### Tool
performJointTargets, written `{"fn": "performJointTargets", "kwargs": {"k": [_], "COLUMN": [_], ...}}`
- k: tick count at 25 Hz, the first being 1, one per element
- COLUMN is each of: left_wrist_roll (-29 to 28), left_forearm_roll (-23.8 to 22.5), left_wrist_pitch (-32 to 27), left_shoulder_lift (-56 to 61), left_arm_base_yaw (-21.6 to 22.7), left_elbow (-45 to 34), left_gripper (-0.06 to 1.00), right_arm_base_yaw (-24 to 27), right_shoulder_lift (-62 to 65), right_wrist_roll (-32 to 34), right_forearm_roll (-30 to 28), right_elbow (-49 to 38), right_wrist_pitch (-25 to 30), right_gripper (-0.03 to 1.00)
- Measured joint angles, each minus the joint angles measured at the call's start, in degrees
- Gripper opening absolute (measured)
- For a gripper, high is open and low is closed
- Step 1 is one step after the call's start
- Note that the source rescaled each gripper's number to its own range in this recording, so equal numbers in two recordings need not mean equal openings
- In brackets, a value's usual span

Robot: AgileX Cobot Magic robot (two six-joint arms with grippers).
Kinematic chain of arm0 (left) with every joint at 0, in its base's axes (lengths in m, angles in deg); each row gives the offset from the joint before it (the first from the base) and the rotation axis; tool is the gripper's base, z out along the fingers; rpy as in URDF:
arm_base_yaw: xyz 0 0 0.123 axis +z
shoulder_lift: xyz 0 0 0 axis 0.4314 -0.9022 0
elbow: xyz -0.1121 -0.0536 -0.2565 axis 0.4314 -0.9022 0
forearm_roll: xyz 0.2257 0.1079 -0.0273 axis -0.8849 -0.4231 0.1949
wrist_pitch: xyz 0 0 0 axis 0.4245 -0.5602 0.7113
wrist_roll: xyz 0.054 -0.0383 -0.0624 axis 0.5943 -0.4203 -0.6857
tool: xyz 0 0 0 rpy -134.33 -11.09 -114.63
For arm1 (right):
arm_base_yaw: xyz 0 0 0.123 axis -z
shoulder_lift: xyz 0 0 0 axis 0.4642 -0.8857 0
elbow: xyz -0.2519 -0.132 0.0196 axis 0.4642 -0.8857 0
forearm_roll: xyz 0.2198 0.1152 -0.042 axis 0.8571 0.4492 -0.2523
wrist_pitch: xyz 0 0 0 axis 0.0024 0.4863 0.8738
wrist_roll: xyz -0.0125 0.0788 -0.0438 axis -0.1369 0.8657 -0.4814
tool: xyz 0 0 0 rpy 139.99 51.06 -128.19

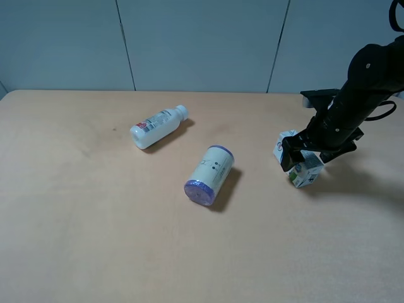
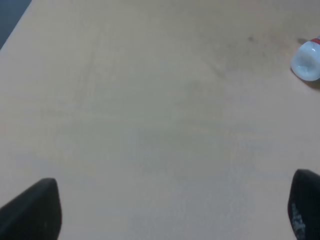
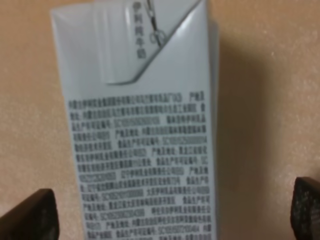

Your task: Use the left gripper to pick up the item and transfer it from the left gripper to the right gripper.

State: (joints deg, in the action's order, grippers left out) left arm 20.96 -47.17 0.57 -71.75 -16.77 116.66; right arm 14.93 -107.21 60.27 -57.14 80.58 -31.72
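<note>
Now carton point(image 3: 140, 130) lies on table between spread right jaws, touching neither; left jaws spread.

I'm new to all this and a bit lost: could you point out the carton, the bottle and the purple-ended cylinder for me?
carton point(image 3: 140, 145), right wrist view, on its printed side panel.
bottle point(image 1: 156, 126), exterior high view, on its labelled body.
cylinder point(image 1: 212, 166), exterior high view, on its white side wall.

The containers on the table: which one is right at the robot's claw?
The small white drink carton, between the right gripper's open fingers. The plastic bottle and purple-ended cylinder lie apart, further left.
</note>
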Motion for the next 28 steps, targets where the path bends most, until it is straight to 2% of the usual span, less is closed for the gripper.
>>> {"fn": "performJointTargets", "kwargs": {"k": [3, 13, 19, 23, 28], "left_wrist_roll": [0.00, 0.00, 0.00, 0.00, 0.00], "left_forearm_roll": [0.00, 0.00, 0.00, 0.00, 0.11], "left_wrist_pitch": [0.00, 0.00, 0.00, 0.00, 0.06], "left_shoulder_lift": [0.00, 0.00, 0.00, 0.00, 0.00], "left_arm_base_yaw": [0.00, 0.00, 0.00, 0.00, 0.00], "left_elbow": [0.00, 0.00, 0.00, 0.00, 0.00], "left_gripper": [0.84, 0.84, 0.84, 0.84, 0.84], "right_arm_base_yaw": [0.00, 0.00, 0.00, 0.00, 0.00], "right_shoulder_lift": [0.00, 7.28, 16.17, 22.16, 29.16], "right_wrist_roll": [0.00, 2.44, 3.55, 4.86, 6.76], "right_forearm_roll": [0.00, 0.00, 0.00, 0.00, 0.00], "right_elbow": [0.90, 12.93, 14.36, 14.30, 10.30], "right_wrist_pitch": [2.07, 21.21, 29.62, 32.66, 33.07], "right_gripper": [0.98, 0.98, 0.98, 0.99, 0.99]}}
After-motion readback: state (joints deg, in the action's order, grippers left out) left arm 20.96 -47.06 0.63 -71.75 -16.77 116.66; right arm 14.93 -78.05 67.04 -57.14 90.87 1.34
